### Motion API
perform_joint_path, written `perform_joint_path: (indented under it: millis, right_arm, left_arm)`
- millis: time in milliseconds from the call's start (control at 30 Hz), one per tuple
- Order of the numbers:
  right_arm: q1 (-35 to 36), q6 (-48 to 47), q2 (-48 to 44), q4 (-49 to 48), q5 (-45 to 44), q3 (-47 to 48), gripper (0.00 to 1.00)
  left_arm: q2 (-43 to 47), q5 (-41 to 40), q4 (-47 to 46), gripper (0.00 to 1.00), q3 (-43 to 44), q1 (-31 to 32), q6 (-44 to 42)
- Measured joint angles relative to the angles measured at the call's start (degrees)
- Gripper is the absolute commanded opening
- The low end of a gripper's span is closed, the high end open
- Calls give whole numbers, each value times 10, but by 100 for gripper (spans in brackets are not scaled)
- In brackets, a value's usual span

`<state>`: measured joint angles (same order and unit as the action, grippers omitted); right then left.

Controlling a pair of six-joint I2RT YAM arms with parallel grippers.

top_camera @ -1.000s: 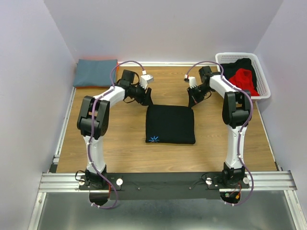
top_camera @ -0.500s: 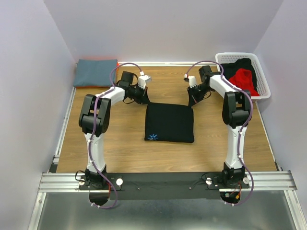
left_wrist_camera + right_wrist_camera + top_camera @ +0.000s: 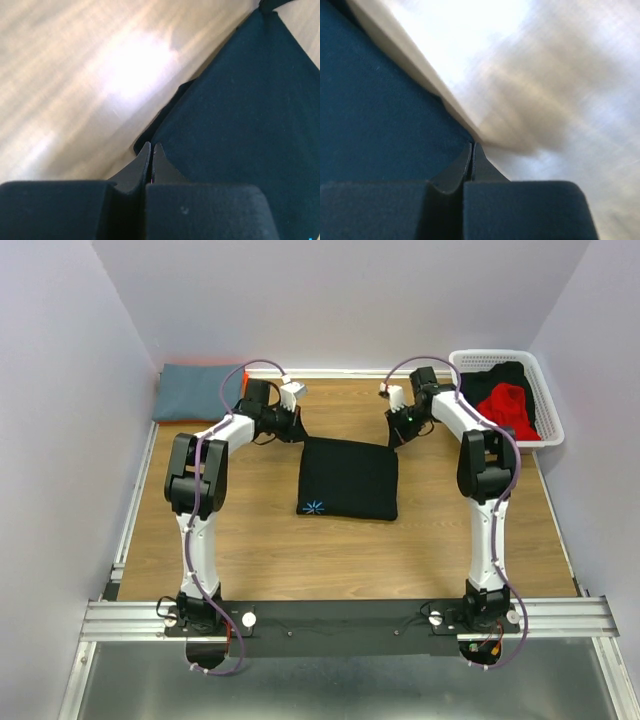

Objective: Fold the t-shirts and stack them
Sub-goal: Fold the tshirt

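A folded black t-shirt (image 3: 348, 480) with a small blue print at its near left corner lies on the wooden table. My left gripper (image 3: 300, 433) is shut on its far left corner, and my right gripper (image 3: 393, 438) is shut on its far right corner. In the left wrist view the closed fingertips (image 3: 151, 146) pinch the edge of the black t-shirt (image 3: 240, 110). In the right wrist view the right gripper (image 3: 472, 146) is closed at the border of the dark cloth (image 3: 375, 115). A folded grey-blue t-shirt (image 3: 200, 391) lies at the back left corner.
A white basket (image 3: 490, 355) at the back right holds a red garment (image 3: 508, 408) and dark clothes. Purple walls close in the table on three sides. The arms' base rail runs along the near edge.
The left gripper has shut on the shirt's far left corner. Both grippers have pulled the black t-shirt away from the bases and slightly left.
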<state>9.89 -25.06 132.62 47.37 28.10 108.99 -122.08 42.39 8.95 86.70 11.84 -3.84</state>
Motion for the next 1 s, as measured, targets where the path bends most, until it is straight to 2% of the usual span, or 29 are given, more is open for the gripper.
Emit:
perform_joint_path:
  millis: [33,67,100,133,167,200,267,300,333,367,400,467,533,567,600,700,833,933,1000]
  right_arm:
    - [0,3,13,-2,-3,19,7]
    - [0,8,21,-4,-4,31,16]
    - [0,13,34,-6,-6,52,43]
    - [0,21,42,-7,-8,66,54]
    - [-1,31,47,-12,-16,80,62]
    - [-1,35,47,-15,-20,83,68]
    - [-4,53,42,-18,-21,89,91]
    - [-6,61,38,-19,-21,89,93]
    - [-7,72,33,-18,-19,88,100]
    - [-8,83,22,-19,-15,87,100]
    - [-9,92,9,-18,-12,83,100]
    - [-11,122,-29,-29,21,55,100]
    - [-12,167,-105,-41,88,-18,100]
    - [-11,178,-129,-41,110,-37,100]
    - [-9,198,-154,-52,141,-68,100]
    - [9,249,-203,-63,222,-158,100]
    - [44,302,-203,-80,295,-261,100]
    - [65,322,-180,-83,323,-333,100]
    - [62,321,-153,-85,327,-344,100]
  left_arm:
    - [-8,-1,-3,7,10,0,2]
    - [-20,-3,-7,24,24,0,5]
    - [-26,-3,-8,31,30,-1,6]
    - [-33,-4,-10,37,39,-2,12]
    - [-36,-5,-10,44,44,-4,12]
    - [-36,-5,-10,47,45,-5,14]
    - [-31,-5,-12,57,47,-12,17]
    - [-28,-4,-12,61,47,-15,18]
    - [-19,-1,-15,69,43,-17,21]
    - [-5,5,-15,69,32,-17,23]
    - [19,16,-19,80,15,-19,37]
    - [64,36,-27,81,-18,-19,58]
    - [114,66,-43,81,-57,-12,84]
    - [167,85,-53,82,-99,3,96]
    - [187,99,-62,95,-116,14,107]
    - [247,148,-101,95,-203,67,141]
    - [243,198,-139,95,-306,115,199]
    - [204,208,-162,95,-353,113,235]
    - [164,209,-172,95,-370,104,248]
